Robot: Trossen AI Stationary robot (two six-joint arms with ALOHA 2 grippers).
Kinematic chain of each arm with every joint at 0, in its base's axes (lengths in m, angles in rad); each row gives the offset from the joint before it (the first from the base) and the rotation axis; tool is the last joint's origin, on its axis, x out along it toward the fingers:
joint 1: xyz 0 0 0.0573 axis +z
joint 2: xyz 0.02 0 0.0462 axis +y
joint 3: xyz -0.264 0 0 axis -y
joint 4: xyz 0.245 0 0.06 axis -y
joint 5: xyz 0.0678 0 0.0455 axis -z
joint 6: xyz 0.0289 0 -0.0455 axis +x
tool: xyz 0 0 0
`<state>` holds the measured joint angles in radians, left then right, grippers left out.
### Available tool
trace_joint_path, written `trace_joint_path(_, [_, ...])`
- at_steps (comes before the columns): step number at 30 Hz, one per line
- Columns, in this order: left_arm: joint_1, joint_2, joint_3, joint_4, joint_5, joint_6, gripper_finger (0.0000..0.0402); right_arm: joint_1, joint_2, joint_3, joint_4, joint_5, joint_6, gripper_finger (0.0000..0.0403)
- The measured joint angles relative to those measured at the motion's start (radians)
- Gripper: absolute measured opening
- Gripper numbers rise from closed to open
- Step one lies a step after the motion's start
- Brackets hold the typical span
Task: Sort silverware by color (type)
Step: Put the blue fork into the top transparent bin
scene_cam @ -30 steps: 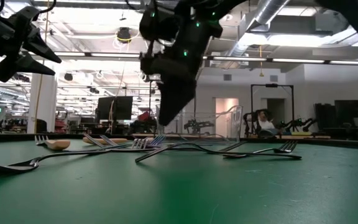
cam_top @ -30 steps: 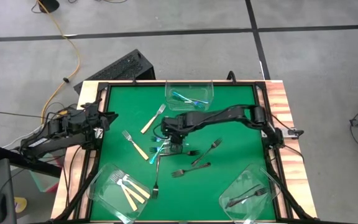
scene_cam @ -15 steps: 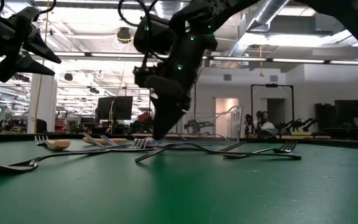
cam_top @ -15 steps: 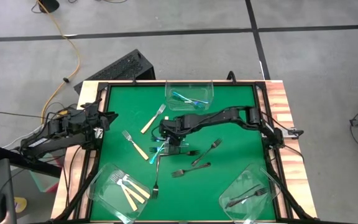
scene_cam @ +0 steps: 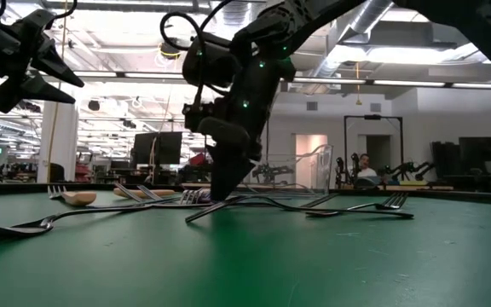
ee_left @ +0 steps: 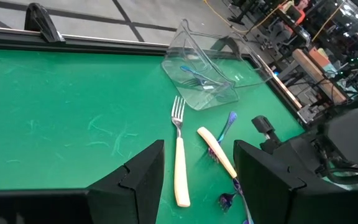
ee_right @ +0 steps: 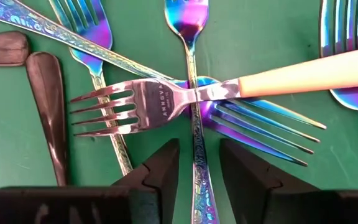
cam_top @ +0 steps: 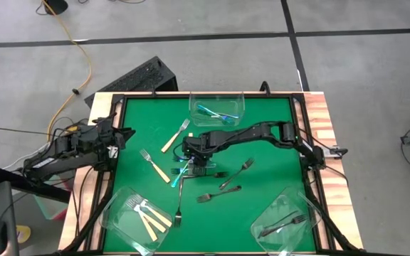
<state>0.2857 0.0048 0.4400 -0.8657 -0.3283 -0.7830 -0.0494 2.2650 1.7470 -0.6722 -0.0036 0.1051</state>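
Several forks lie crossed in a pile (cam_top: 188, 169) at the table's middle. In the right wrist view a cream-handled fork (ee_right: 229, 88) lies across several rainbow-blue forks. My right gripper (ee_right: 199, 171) points steeply down and stands open low over this pile (scene_cam: 216, 192). Its fingers stand on either side of one blue fork's handle (ee_right: 196, 146), and I see no touch. Dark forks (cam_top: 219, 193) lie toward the near right. Two cream-handled forks (cam_top: 175, 135) lie left of the pile. My left gripper (ee_left: 197, 180) waits open at the table's left edge (cam_top: 112, 139).
Three clear tubs stand on the green mat. The one at the far middle (cam_top: 217, 108) holds blue forks. The near-left tub (cam_top: 137, 217) holds cream-handled forks, and the near-right tub (cam_top: 283, 224) holds dark forks. A long dark fork (cam_top: 179, 203) lies near the front.
My right gripper has sunk toward the pile of forks and gone slightly toward the table's left edge, still pointing steeply down. The forks lie as before.
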Motion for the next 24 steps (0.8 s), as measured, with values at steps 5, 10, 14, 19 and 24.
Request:
trace_joint_path(5, [0.0,0.0,0.0,0.0,0.0,0.0,0.0176,-0.011,0.0,0.0,-0.044,0.0,0.0,0.0102])
trace_joint_path(10, [0.0,0.0,0.0,0.0,0.0,0.0,0.0176,-0.013,-0.001,0.0,-0.05,0.001,0.005,0.0053])
trace_joint_path(14, [0.0,0.0,0.0,0.0,0.0,0.0,0.0176,-0.012,-0.003,0.0,-0.056,0.0,0.027,0.0014])
trace_joint_path(19, [0.0,0.0,0.0,0.0,0.0,0.0,0.0176,-0.004,-0.003,0.0,-0.058,0.006,0.047,0.0007])
trace_joint_path(24, [0.0,0.0,0.0,0.0,0.0,0.0,0.0176,-0.002,-0.011,0.0,-0.08,0.005,0.077,0.0004])
